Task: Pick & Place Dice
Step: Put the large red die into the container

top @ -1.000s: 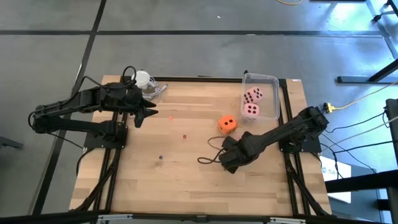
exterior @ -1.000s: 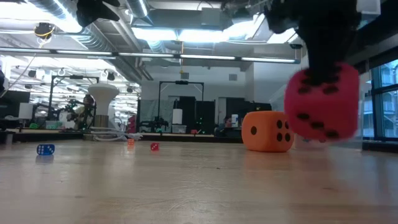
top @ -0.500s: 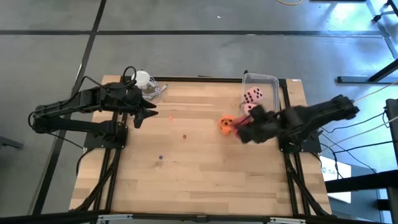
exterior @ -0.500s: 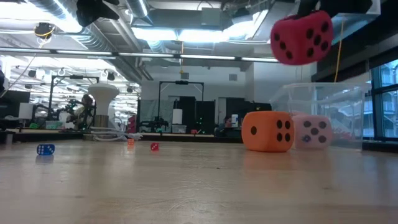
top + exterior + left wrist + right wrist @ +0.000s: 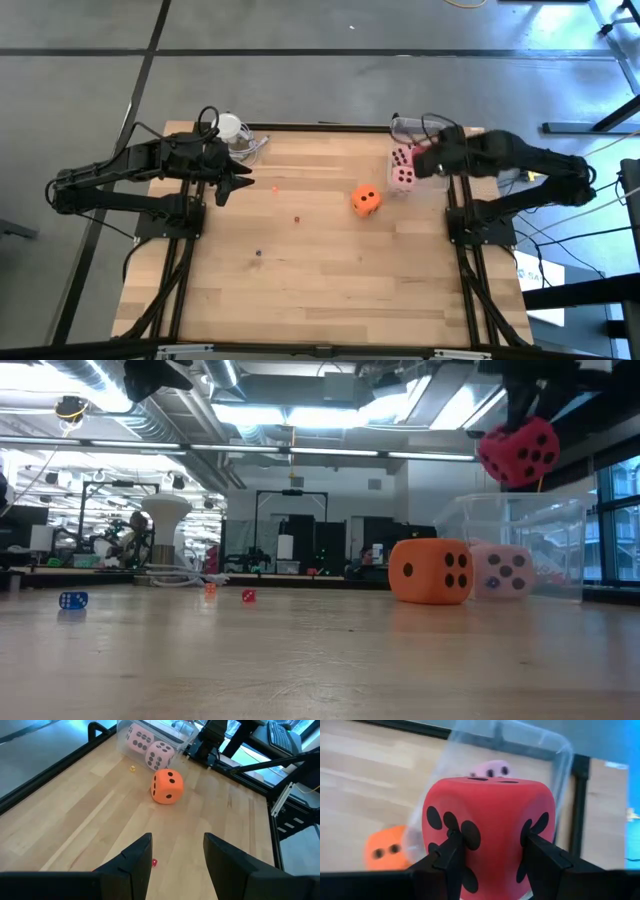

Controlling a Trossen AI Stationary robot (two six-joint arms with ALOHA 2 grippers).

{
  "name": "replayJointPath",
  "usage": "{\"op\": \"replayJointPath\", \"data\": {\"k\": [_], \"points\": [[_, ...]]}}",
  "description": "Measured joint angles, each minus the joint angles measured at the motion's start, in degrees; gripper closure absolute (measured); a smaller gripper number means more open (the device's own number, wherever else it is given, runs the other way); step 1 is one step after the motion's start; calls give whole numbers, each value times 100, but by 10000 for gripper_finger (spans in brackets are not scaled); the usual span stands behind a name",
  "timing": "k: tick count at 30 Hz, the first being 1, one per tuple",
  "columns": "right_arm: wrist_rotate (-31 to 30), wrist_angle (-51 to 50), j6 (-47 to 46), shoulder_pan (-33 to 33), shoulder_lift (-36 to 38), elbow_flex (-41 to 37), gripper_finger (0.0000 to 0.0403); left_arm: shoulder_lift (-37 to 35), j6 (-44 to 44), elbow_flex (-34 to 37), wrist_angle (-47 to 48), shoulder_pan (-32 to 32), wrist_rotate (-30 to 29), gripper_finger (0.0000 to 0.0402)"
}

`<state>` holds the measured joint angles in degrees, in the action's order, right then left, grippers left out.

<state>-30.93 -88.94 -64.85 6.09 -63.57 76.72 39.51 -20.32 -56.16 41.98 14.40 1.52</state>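
Red die carried above the clear bin, ready for the drop.

The right gripper (image 5: 490, 850) is closed on the red die (image 5: 487, 827), holding it in the air over the clear bin (image 5: 420, 128) at the far right of the table (image 5: 300, 280). I judge this as the placing step: next the gripper must be well over the bin's opening, then open. 2 pink dice (image 5: 150, 747) already lie in the bin, and the orange die (image 5: 365, 199) sits on the table just beside it. The left gripper (image 5: 175, 850) waits at the far left with fingers apart, holding nothing. In the high view the arm hides the red die; the low view (image 5: 518, 450) shows it clearly above the bin's rim.
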Motion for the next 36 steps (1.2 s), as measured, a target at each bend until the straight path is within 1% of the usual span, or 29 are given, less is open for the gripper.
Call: {"op": "replayJointPath", "data": {"k": [2, 4, 7, 10, 14, 17, 20, 26, 36], "points": [[157, 103, 429, 503, -53, -117, 240, 0, 0, 0, -20, -1, 0, 233], [439, 265, 834, 959, -138, -347, 240, 0, -3, 0, -20, -1, 0, 233], [860, 708, 1382, 1495, -242, -752, 248, 0, -103, 0, -20, -1, 4, 233], [1132, 1117, 1806, 1794, -406, -1063, 250, 0, -157, 0, -20, -1, 16, 233], [1145, 1276, 2207, 2059, -696, -1153, 250, 0, -240, 0, -20, -1, 129, 233], [1151, 1283, 2543, 2205, -977, -1155, 250, 2, -280, 1, -18, -1, 129, 233], [1149, 1274, 2810, 2277, -1217, -1155, 264, 2, -292, 0, -19, -1, 122, 233], [1189, 1283, 3245, 2310, -1558, -1150, 265, 2, -302, 0, -18, 0, 118, 233], [1100, 1311, 3326, 2312, -1663, -1142, 270, 2, -290, 0, -19, -1, -41, 233]]}}
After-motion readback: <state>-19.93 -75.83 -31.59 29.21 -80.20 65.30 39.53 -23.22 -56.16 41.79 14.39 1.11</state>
